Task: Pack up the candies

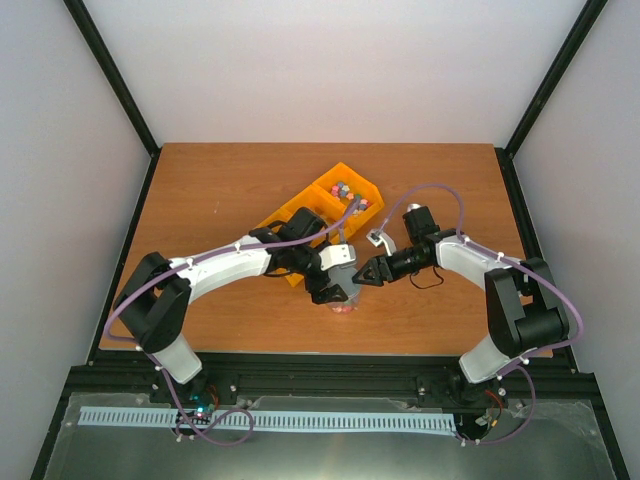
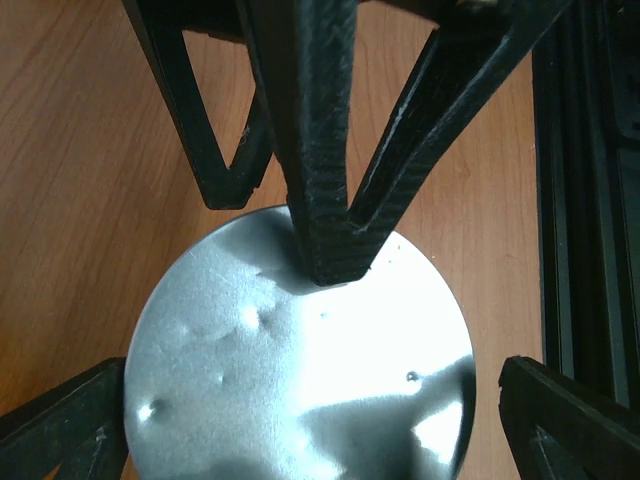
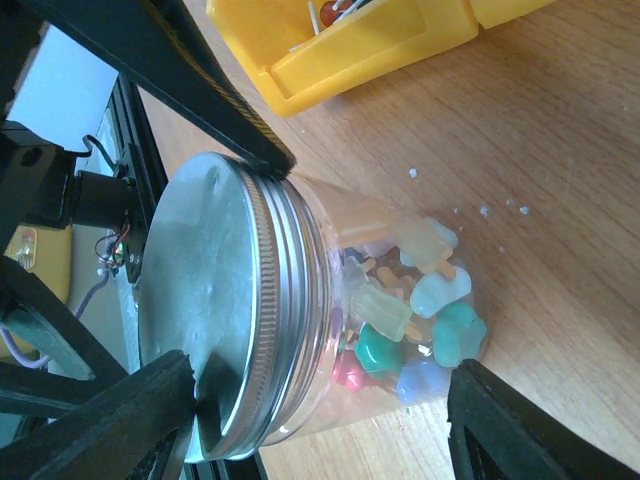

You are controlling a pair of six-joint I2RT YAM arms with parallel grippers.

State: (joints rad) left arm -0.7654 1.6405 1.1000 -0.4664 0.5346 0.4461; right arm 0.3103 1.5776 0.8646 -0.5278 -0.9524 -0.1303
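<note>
Candies [image 3: 400, 330] fill the lidded jar [image 3: 340, 215] by the tabletop's [image 1: 200, 180] near edge. Left pincer [image 2: 315, 365] straddles the lid [image 2: 300, 400], spread wide; right pincer [image 1: 368, 272], also apart, rests a fingertip [image 2: 325, 250] atop, likely steadying it.

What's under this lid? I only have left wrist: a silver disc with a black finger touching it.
Observer: A clear jar with candies inside; right wrist sees it side-on.
Operator: Whose finger is that?
Observer: The right tool's. Top view shows that arm reaching in from the right.
Operator: Any candies outside the jar?
Observer: Yes. Top view shows coloured pieces in one far compartment of the orange bin, behind the jar.
</note>
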